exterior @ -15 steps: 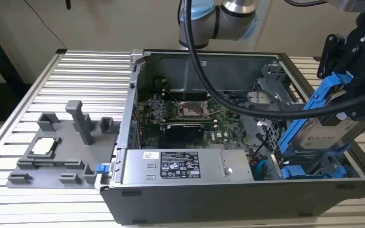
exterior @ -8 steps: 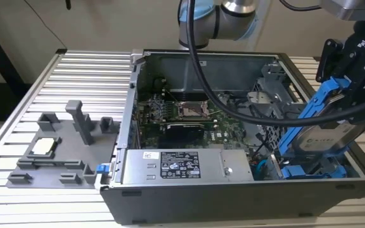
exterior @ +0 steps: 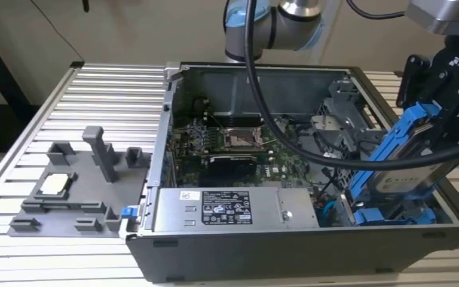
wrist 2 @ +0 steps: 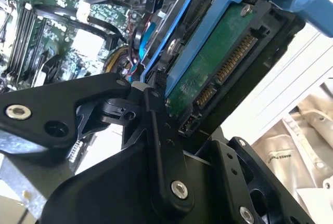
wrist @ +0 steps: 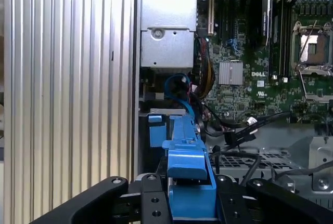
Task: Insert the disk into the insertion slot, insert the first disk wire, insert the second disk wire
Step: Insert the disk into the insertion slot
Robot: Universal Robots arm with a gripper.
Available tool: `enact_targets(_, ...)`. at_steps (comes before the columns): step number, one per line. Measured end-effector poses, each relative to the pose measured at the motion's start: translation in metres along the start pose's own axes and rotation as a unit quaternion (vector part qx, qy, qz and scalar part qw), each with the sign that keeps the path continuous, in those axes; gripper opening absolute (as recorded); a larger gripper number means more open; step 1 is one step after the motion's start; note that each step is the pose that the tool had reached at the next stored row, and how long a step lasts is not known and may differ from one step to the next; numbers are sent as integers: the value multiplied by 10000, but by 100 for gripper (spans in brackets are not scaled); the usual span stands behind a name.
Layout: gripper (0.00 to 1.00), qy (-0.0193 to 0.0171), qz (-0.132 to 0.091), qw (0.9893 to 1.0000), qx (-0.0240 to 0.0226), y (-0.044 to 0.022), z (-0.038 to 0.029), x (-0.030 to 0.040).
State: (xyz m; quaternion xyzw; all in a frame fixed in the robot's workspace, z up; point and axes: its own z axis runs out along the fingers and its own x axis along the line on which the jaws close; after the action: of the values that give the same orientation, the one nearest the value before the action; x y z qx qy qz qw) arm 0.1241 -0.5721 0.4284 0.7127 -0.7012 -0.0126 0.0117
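The disk (exterior: 406, 177), silver-grey in a bright blue carrier, hangs tilted over the front corner of the open computer case on the exterior view's right. My gripper (exterior: 435, 127) is shut on its upper end. In the second wrist view the disk's green circuit board and connectors (wrist 2: 218, 63) show, with a black finger (wrist 2: 156, 125) pressed on the carrier's edge. The first wrist view looks down the carrier (wrist: 187, 164) held in my gripper (wrist: 190, 199). The insertion slot (exterior: 389, 216), with blue tabs (wrist: 155, 130), lies just below the disk's lower end. Loose black wires with connectors (wrist: 244, 128) lie beside it.
A grey labelled power-supply box (exterior: 228, 209) sits beside the slot. The motherboard (exterior: 229, 143) fills the case floor, and a perforated metal cage (exterior: 348, 113) stands behind. A thin blue cable (wrist: 179, 86) curls near the slot. A grey fixture (exterior: 78, 185) rests on the slatted table (exterior: 118, 89).
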Motion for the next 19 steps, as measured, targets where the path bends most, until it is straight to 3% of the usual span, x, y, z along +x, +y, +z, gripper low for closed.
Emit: enact_targets(19,33,-1,-11,10000,0,-43,172,1)
